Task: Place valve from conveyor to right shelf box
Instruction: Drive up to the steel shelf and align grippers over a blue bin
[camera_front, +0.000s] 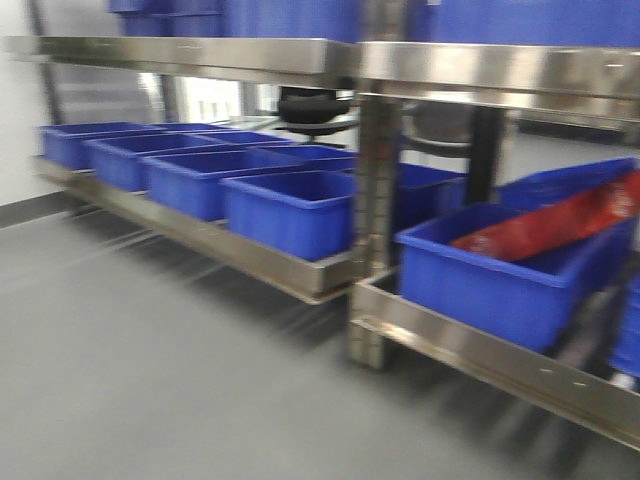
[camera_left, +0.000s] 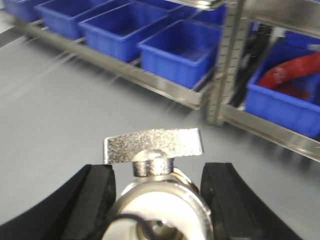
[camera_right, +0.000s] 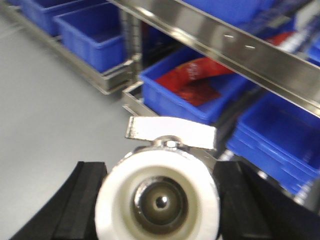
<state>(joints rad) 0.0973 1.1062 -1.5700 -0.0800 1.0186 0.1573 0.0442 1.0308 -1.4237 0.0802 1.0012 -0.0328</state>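
In the left wrist view my left gripper (camera_left: 159, 197) is shut on a silvery valve (camera_left: 152, 145) with a flat metal handle on top, its black fingers (camera_left: 85, 205) at either side. In the right wrist view my right gripper (camera_right: 160, 200) is shut on a second valve (camera_right: 159, 165) whose white plastic end faces the camera. Both are held above grey floor in front of a steel shelf. A blue box (camera_front: 510, 270) holding a red item sits on the right shelf section; it also shows in the left wrist view (camera_left: 287, 100) and the right wrist view (camera_right: 165, 97). The conveyor is out of view.
Several empty blue boxes (camera_front: 290, 205) line the low left shelf (camera_front: 200, 240). A steel upright post (camera_front: 375, 230) divides the two shelf sections. An upper steel shelf (camera_front: 330, 60) carries more blue boxes. Grey floor (camera_front: 150, 380) lies before the shelves. The views are motion-blurred.
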